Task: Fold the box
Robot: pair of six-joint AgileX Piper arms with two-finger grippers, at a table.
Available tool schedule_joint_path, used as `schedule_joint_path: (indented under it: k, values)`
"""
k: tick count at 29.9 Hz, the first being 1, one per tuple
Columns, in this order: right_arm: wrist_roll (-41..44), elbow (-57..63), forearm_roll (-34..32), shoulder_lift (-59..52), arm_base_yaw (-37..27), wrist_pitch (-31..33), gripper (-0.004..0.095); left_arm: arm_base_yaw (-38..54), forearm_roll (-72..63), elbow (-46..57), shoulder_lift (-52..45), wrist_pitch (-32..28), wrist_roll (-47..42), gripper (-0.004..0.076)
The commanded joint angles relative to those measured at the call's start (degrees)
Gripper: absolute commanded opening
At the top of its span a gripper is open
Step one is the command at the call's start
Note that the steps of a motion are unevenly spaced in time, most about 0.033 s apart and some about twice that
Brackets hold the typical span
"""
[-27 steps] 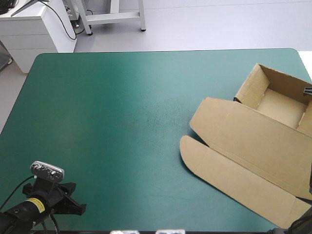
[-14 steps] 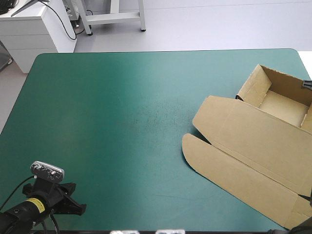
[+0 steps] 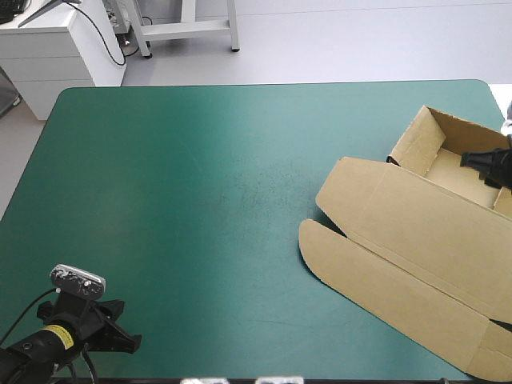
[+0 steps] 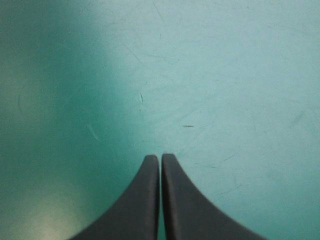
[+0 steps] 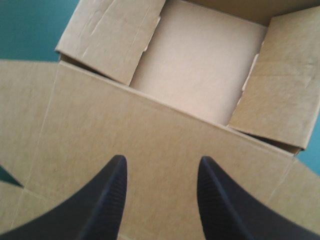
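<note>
**Tray's up, lid's flat: right arm is over the box with nothing in it**

The table (image 3: pixel 184 200) is mostly bare teal-green cover, and the box (image 3: pixel 400 232) sits over at its right side, partly past the right edge of the high view. By my read you're late in the fold. The tray (image 5: pixel 200 65) has its walls raised and the side flaps tucked inside. The lid (image 3: pixel 416 240) lies flat on the cover, reaching from the tray toward the near edge, with its rounded end flap (image 3: pixel 320 252) spread out too.

So what's left looks like finishing work on the walls or dealing with the lid panel. For either one you need a clean approach to a board edge, since a flat sheet gives the fingers nothing to bite.

The right gripper (image 5: pixel 160 162) is above the lid close to where it meets the tray, with the tray's open inside just ahead of it. Its black fingers stand clearly apart and hold nothing. They don't touch the board.

The left gripper (image 4: pixel 160 156) is parked at the near left corner, well apart from the box. Its fingers are pressed together over bare cover, with nothing between them.
</note>
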Motion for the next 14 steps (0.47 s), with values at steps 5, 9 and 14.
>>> schedule_joint_path:
  k: [5, 9, 14]
  values:
    - [-1.4, 14.9, 0.8, -14.0, 6.8, -0.2, 0.0412, -0.2, -0.2, -1.4, 0.3, -3.1, -0.4, -0.0008]
    - [-2.6, 24.9, 0.9, -21.6, 8.4, -1.0, 0.0412, -0.2, -0.4, -1.4, 0.3, -3.0, -0.4, -0.0008]
    - [-4.1, 36.9, 1.0, -31.6, 8.4, -6.2, 0.0412, -0.2, -0.6, -1.4, 0.3, -2.9, -0.4, -0.0008]
